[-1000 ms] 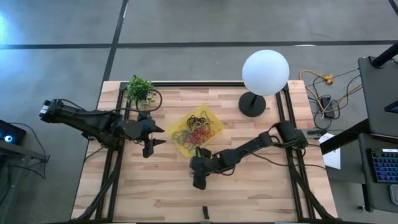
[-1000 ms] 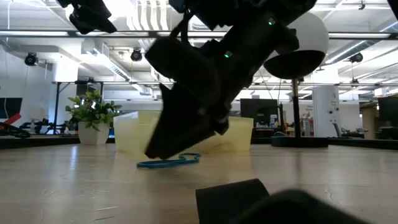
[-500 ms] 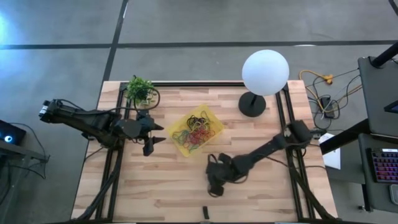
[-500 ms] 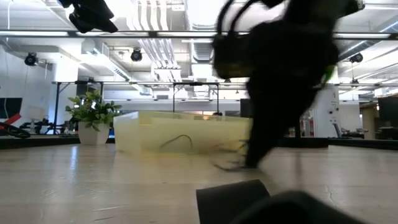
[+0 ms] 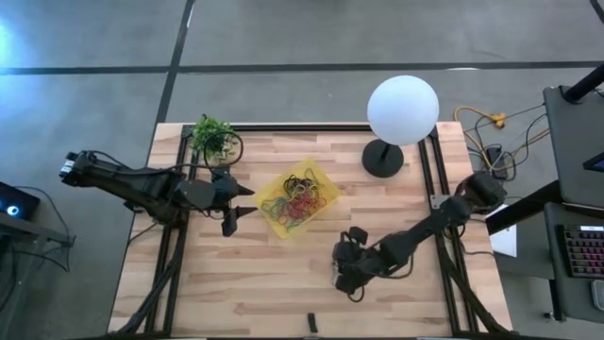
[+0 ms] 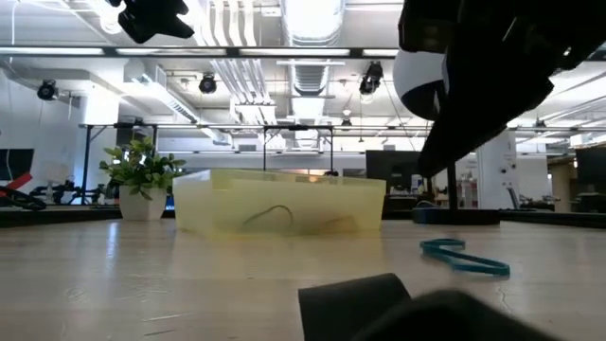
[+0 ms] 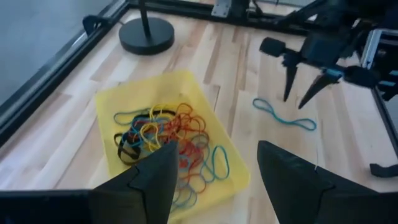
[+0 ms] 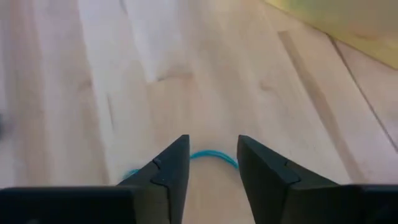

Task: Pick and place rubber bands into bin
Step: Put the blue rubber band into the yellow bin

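The yellow bin (image 5: 327, 176) stands mid-table with a heap of coloured rubber bands (image 5: 300, 196) inside. One blue rubber band (image 7: 283, 115) lies flat on the wood to the right of the bin and nearer the front edge. My right gripper (image 5: 347, 283) hangs open just above it, fingers pointing down, clear of the band. In the right wrist view the band (image 8: 211, 157) shows beyond the gap between the fingertips. My left gripper (image 5: 247, 203) waits open in the air at the bin's left side.
A lamp with a white globe (image 5: 403, 110) and a black round base (image 5: 382, 158) stands at the far right. A small potted plant (image 5: 213, 138) is at the far left. A small dark oblong piece (image 5: 311, 323) lies at the near edge. Bare wood surrounds the blue band.
My right gripper has travelled toward the table's right edge and risen. The blue rubber band, which lay just in front of the bin, went along under it and now lies flat farther right, with the gripper lifted clear above it.
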